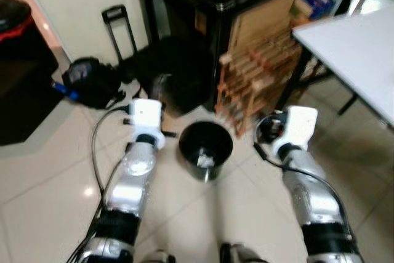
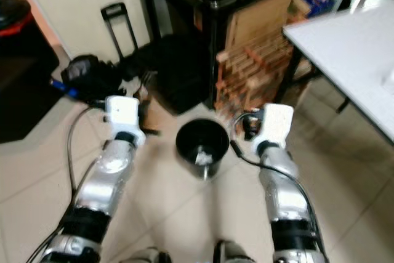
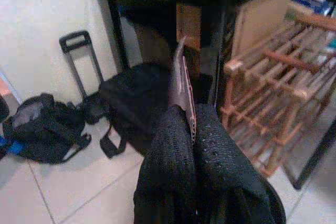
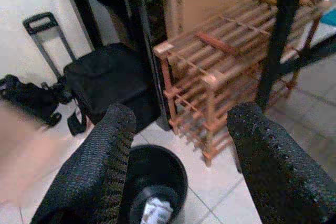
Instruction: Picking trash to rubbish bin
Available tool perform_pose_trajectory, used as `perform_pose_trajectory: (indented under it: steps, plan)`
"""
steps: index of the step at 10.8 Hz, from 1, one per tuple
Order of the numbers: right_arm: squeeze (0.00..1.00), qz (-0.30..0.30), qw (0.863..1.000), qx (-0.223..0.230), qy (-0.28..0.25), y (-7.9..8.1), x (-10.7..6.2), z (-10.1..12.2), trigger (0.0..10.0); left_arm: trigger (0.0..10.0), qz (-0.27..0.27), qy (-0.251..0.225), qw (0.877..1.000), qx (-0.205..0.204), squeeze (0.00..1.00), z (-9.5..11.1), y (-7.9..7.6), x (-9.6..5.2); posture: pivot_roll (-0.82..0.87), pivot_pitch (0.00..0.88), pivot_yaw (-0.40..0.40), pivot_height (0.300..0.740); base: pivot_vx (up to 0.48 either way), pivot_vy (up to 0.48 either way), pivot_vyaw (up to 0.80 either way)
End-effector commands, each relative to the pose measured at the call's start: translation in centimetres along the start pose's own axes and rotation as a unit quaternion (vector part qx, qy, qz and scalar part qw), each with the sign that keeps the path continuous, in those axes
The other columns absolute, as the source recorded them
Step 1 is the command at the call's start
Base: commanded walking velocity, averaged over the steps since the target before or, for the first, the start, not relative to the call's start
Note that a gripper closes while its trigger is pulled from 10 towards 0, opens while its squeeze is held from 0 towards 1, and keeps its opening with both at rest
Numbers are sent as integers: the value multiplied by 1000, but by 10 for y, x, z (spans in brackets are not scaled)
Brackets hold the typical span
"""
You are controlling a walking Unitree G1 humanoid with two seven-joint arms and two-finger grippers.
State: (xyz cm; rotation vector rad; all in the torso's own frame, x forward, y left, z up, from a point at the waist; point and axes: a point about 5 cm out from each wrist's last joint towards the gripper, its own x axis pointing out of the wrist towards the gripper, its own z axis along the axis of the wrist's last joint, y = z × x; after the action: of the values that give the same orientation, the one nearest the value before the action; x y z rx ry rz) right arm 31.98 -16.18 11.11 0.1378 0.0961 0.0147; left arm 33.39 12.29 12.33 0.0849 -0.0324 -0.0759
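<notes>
Here the left gripper (image 3: 184,129) has its fingers clamped together on a thin flat scrap (image 3: 181,80), held beside the black bin (image 1: 205,146), presumably for dropping in, while the right gripper (image 4: 178,156) hovers spread apart.

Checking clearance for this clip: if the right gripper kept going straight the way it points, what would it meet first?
Probably the wooden rack or the table leg beside it; depth is unclear. The right gripper is open.

Both silver arms extend forward. Left gripper (image 3: 194,129): two long black mesh-textured fingers pressed together, pinching a thin flat brown piece (image 3: 181,85). Right gripper (image 4: 178,145): black fingers spread wide apart, nothing between them.
</notes>
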Motion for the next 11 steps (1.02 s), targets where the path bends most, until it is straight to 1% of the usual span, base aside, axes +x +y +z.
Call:
perform_pose_trajectory:
  steps: [1, 3, 11]
  plan:
    - [0, 12, 1000, 8, 4, 9, 0, -3, 10000, 10000, 10, 7, 1000, 6, 0, -4, 9, -1, -50, 185, 24, 740, 337, 0, -800]
    - [0, 15, 1000, 4, 4, 10, 0, -3, 10000, 10000, 10, 6, 1000, 6, 0, -4, 9, -1, -48, 183, 23, 740, 339, 0, -800]
    - [0, 19, 1000, 3, 1, 14, 1, -4, 10000, 10000, 6, 4, 1000, 9, 0, -4, 8, -2, -45, 159, 27, 740, 341, 0, 0]
